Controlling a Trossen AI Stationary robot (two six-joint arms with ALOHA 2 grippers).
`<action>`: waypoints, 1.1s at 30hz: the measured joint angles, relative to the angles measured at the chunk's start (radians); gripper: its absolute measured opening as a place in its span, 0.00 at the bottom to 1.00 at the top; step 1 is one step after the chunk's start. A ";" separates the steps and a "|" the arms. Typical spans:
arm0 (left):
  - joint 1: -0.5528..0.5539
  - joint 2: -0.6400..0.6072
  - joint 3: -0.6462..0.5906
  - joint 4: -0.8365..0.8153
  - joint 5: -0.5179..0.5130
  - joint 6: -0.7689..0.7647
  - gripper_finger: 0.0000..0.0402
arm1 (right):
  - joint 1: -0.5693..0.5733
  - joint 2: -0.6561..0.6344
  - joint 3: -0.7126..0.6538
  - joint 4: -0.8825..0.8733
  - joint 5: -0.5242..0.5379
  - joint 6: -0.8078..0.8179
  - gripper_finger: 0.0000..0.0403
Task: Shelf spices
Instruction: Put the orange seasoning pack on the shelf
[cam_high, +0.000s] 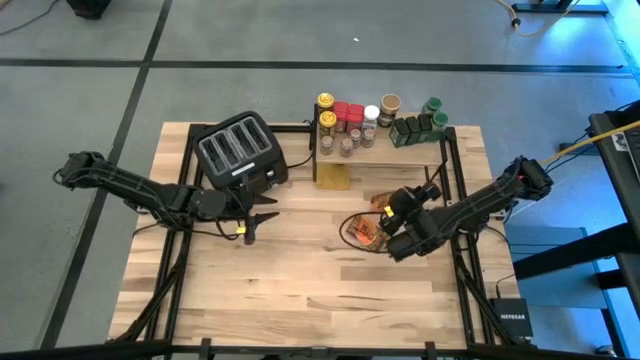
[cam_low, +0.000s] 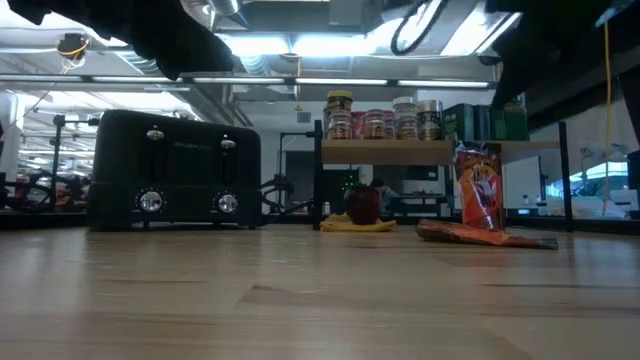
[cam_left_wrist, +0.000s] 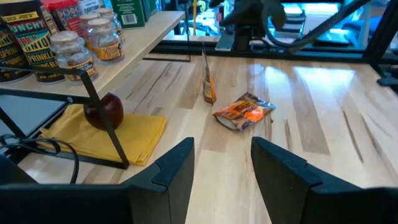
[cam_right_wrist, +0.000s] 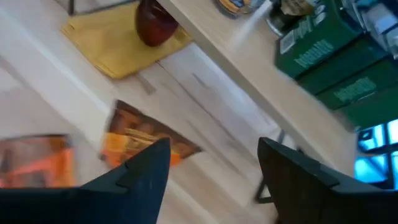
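The right end effector (cam_high: 392, 222) is held with its fingers parted and nothing between them, directly above two orange foil packets (cam_high: 366, 232) left on the surface; one lies flat, one stands on edge. The shelf (cam_high: 400, 152) lies farther back, its jars (cam_high: 348, 124) already set. The left end effector (cam_high: 250, 222), parted and empty, waits well left by the toaster (cam_high: 240, 152).

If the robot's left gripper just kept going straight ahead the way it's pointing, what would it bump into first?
Probably the orange foil packet lying flat on the table. The left gripper is open and empty, and that packet sits nearly straight ahead between its fingers. The upright packet is a bit farther; depth is hard to judge.
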 joint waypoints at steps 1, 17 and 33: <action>0.000 0.005 0.000 0.001 0.000 0.009 0.38 | -0.002 -0.016 -0.016 0.003 0.002 -0.032 0.60; 0.003 0.015 0.000 0.005 0.000 0.036 0.38 | -0.311 -0.232 -0.055 0.401 -0.388 -0.968 0.53; 0.003 0.015 0.000 -0.001 0.000 0.044 0.38 | -0.447 -0.015 -0.055 0.441 -0.574 -1.279 0.53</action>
